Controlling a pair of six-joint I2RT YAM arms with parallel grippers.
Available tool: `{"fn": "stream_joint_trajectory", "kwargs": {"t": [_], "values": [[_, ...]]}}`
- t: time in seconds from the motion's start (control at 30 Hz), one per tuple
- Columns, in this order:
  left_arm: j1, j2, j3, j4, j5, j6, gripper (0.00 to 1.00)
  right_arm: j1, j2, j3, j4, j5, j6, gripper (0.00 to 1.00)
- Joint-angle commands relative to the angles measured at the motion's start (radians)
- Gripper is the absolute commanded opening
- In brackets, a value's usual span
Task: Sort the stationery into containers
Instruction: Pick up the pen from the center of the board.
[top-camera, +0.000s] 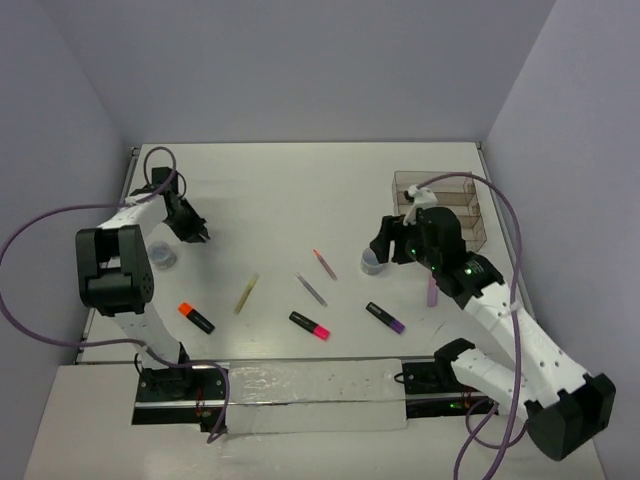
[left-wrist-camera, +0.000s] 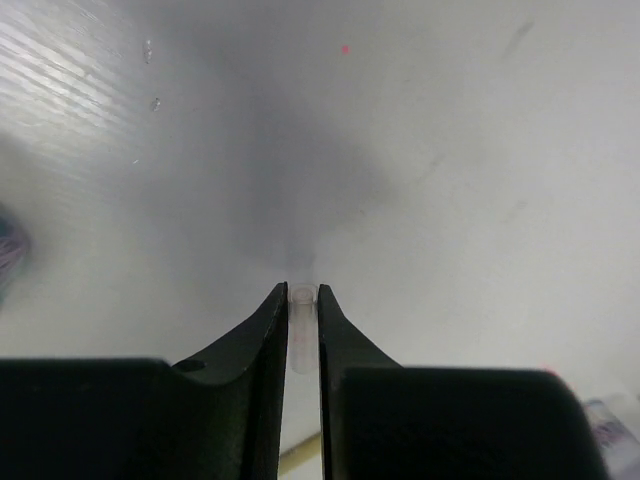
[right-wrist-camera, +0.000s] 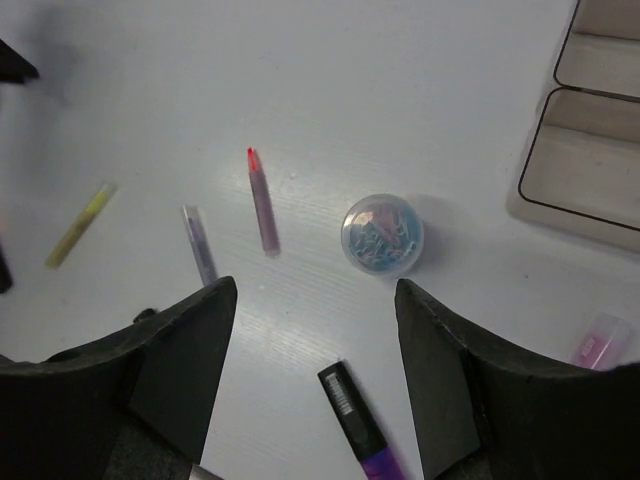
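Note:
My left gripper (top-camera: 197, 233) at the far left is shut on a thin pale see-through stick (left-wrist-camera: 302, 325); its fingertips (left-wrist-camera: 270, 305) stand close over bare table. My right gripper (right-wrist-camera: 312, 290) is open and empty, hovering over the table. A round grey-blue piece (right-wrist-camera: 383, 233) holding paper clips lies just ahead of it, also seen from above (top-camera: 372, 262). The purple-capped highlighter (right-wrist-camera: 360, 420) lies on the table, nearer the front. The clear three-compartment tray (top-camera: 470, 205) stands at the back right, and its near wall shows in the right wrist view (right-wrist-camera: 560, 215).
A red-tipped stick (top-camera: 324, 264), a grey stick (top-camera: 311, 289) and a beige stick (top-camera: 246, 293) lie mid-table. The orange-capped (top-camera: 196, 317) and pink-capped (top-camera: 310, 325) highlighters lie nearer. A lilac marker (top-camera: 432, 290) lies under the right arm. A second round piece (top-camera: 163, 256) sits at the left.

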Motion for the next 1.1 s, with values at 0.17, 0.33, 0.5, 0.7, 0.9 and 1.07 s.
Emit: {"fn": "stream_joint_trajectory", "kwargs": {"t": [0.17, 0.33, 0.5, 0.7, 0.9, 1.07], "values": [[0.054, -0.3, 0.163, 0.005, 0.204, 0.057, 0.0, 0.162, 0.566, 0.401, -0.225, 0.039, -0.144, 0.6], [0.073, -0.434, 0.105, 0.094, 0.147, 0.073, 0.0, 0.245, 0.785, 0.522, -0.324, 0.07, -0.191, 0.57], [0.076, -0.498, 0.05, 0.146, 0.139, 0.078, 0.0, 0.298, 0.889, 0.569, -0.322, 0.017, -0.198, 0.57], [0.076, -0.488, 0.054, 0.149, 0.156, 0.074, 0.0, 0.344, 0.957, 0.598, -0.31, 0.016, -0.194, 0.57], [0.077, -0.493, 0.078, 0.132, 0.166, 0.082, 0.0, 0.352, 0.978, 0.657, -0.358, 0.052, -0.206, 0.56], [0.097, -0.555, 0.12, 0.065, 0.186, 0.128, 0.0, 0.352, 0.938, 0.671, -0.387, 0.071, -0.202, 0.57]]}}
